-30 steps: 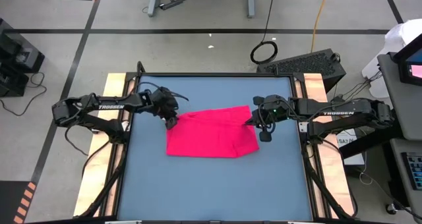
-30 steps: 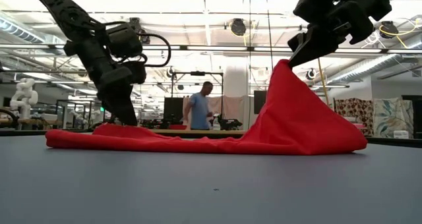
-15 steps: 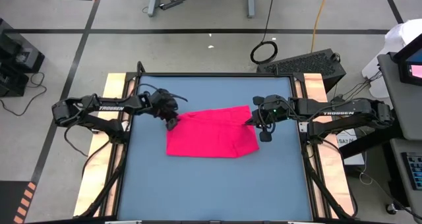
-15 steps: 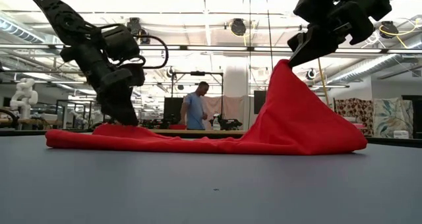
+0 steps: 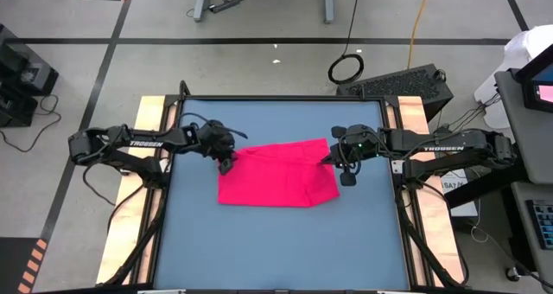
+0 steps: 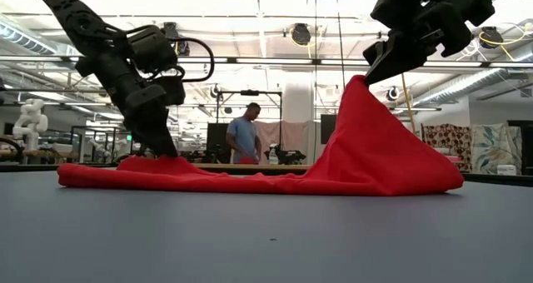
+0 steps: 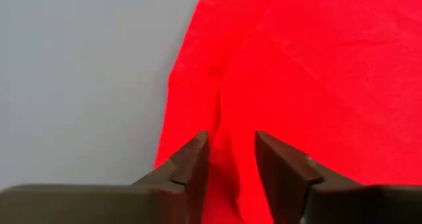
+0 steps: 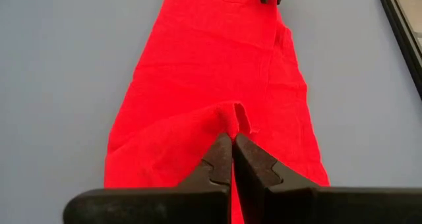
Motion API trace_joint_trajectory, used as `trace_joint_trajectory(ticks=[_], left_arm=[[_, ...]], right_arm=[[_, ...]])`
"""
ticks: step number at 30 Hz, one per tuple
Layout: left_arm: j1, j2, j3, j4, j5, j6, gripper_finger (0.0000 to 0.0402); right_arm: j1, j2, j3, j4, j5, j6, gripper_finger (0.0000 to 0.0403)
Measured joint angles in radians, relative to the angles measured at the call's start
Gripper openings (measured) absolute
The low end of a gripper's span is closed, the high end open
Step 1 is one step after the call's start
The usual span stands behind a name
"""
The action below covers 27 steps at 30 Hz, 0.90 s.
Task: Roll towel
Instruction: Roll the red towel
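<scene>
Left gripper [image 6: 166, 152] is the only mover here: against the frame a second back its wrist has shifted slightly at the towel's [image 5: 276, 173] far left corner, and its fingers have narrowed. In the left wrist view those fingers [image 7: 280, 165] stand a narrow gap apart with a ridge of red cloth running between them; whether they actually pinch it yet, I cannot tell. The right gripper [image 6: 364, 76] has not budged, and the cloth peak it carries looks just the same.

Hard to read: from above, the left gripper's tips are buried under its own dark wrist and cable. From desk height, the towel's white tag is nowhere to be made out, and the lifted fold blocks whatever lies behind it.

The towel sits mid-desk [image 5: 259, 242], slightly towards the far side, mostly flat. Its far right corner is pulled up into a tent, pinched in the right gripper's closed fingers [image 8: 224, 159] well above the surface. The left gripper is down at cloth level on the opposite far corner. A person [image 6: 244, 137] stands in the room beyond.
</scene>
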Motion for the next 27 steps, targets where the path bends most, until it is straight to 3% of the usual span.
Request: trace_joint_trajectory(ticks=[7,15,20,27], left_arm=[[-0.026,0.0,0.0,0.024,-0.033,0.001,0.0014],[-0.065,-0.037,0.008,0.022,-0.027,-0.081,0.0008],[-0.136,-0.201,0.039,-0.104,-0.005,-0.152,0.0005],[-0.282,-0.511,0.058,-0.309,-0.147,-0.272,0.0004]], right_arm=[[0.0,0.0,0.0,0.0,0.0,-0.004,0.0],[0.0,-0.003,0.0,-0.008,0.0,-0.002,0.0],[0.0,-0.048,0.0,-0.104,0.049,0.028,0.0],[0.0,-0.145,0.0,-0.152,0.074,0.055,0.0]])
